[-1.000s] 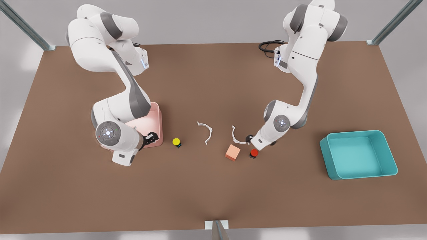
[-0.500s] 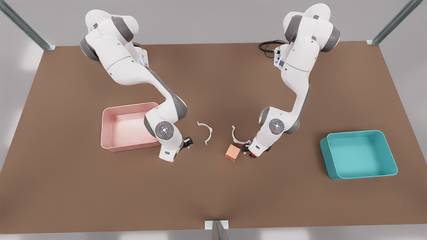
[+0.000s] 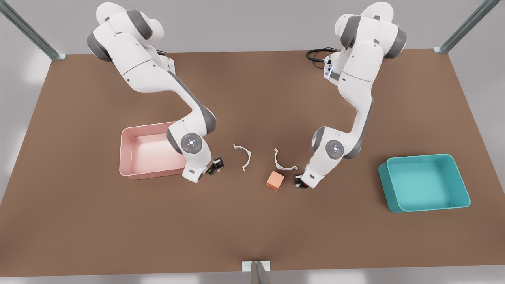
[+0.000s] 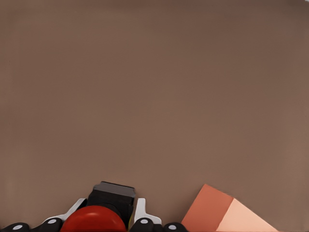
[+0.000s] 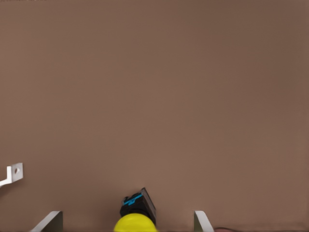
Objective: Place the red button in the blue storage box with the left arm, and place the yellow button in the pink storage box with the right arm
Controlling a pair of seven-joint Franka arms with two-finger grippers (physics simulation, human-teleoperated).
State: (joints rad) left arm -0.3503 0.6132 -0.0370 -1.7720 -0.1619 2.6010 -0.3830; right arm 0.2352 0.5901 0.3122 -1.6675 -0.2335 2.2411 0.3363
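Red button sits gripped between your left gripper fingers; the orange cube beside could snag. Your right gripper straddles the yellow button, wide open, so it may slip.

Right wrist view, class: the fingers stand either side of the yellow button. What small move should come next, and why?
Probably close the right gripper. Its fingers stand wide apart, with the yellow button between them on the table, not yet held. The left gripper already looks shut on the red button.

An orange cube sat on the brown surface right of centre in the front view. Two white curved clips lay just above it, near centre.
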